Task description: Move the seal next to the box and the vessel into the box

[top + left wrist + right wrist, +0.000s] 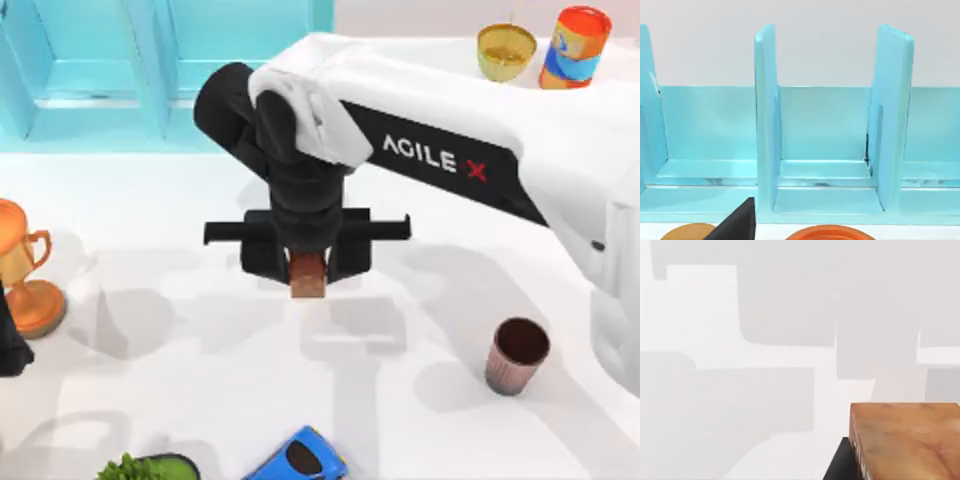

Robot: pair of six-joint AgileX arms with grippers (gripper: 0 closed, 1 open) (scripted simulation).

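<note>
Right gripper point(308, 262), near the table's centre: the dark fingers point(349, 255) are closed on the seal point(308, 273), which protrudes below them above the white table point(200, 380); the right wrist view shows the seal's mottled face point(905, 440) close up. The arm's black panel reads "AGILE X". The box point(120, 60), turquoise with upright dividers point(765, 120), lies at the upper left. The vessel point(517, 355) stands upright at the lower right, well apart from the box. The left gripper point(12, 345) sits at the left edge beside a trophy point(25, 270); its finger state cannot be told.
</note>
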